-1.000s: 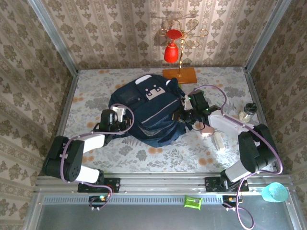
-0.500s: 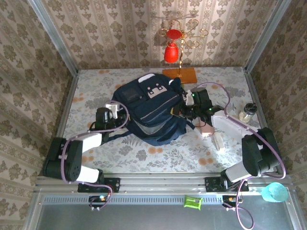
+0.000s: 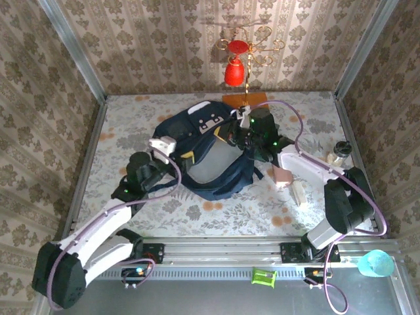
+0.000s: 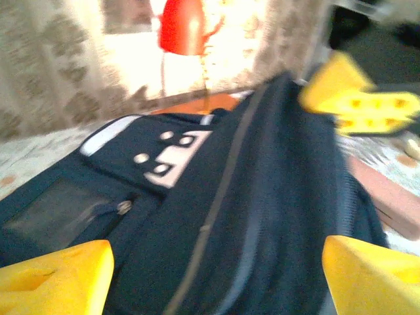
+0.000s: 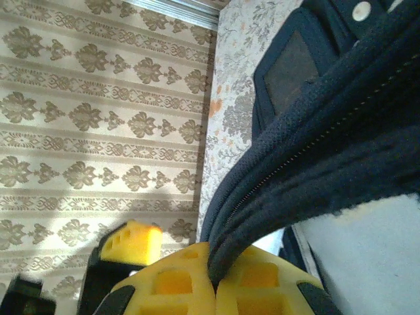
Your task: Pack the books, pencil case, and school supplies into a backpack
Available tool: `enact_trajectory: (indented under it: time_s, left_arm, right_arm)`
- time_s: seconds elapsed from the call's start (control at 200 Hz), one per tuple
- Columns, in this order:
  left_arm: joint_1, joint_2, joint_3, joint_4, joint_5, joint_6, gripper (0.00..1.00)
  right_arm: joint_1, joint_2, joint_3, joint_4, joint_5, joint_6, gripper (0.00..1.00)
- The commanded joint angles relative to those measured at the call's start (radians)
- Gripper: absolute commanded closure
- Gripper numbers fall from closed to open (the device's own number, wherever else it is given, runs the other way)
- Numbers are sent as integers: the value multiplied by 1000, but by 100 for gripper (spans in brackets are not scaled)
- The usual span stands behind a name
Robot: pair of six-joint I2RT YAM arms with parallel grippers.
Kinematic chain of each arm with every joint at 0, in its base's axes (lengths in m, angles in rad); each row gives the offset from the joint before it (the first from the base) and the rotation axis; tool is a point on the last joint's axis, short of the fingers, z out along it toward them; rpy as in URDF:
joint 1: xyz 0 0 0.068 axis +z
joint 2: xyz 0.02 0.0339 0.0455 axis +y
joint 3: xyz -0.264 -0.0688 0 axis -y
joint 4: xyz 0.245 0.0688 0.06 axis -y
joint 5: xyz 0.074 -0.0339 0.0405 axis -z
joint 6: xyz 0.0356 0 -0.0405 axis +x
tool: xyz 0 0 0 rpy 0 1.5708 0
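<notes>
1. desk (image 3: 216, 213): floral cover; carries everything listed.
2. backpack (image 3: 197, 131): navy, mid-desk. A second ago no lining showed; now the mouth gapes and the pale inside is exposed.
3. right gripper (image 5: 213, 279): at the backpack's far-right rim. Fingers stay pinched on the zip edge, holding it lifted.
4. left gripper (image 4: 216, 249): near-left of the backpack. Fingers, shut a second ago, now spread wide, holding nothing.
5. pink oblong piece (image 3: 283, 176): on the desk right of the backpack, unpacked.

Note: the opening looks ready, and the left arm appears free to fetch items.
</notes>
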Motion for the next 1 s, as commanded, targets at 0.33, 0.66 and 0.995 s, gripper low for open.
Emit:
enact_trajectory:
  time_s: [0.33, 0.66, 0.995]
  left_arm:
    - [-118, 304, 219, -41, -195, 352, 6]
    - [-78, 395, 249, -1, -257, 244, 88]
    - [115, 266, 188, -76, -155, -40, 100]
  right_arm:
    - [27, 31, 79, 40, -17, 52, 100]
    - [15, -61, 10, -243, 54, -201, 85]
    - [-77, -343, -124, -733, 620, -578, 26]
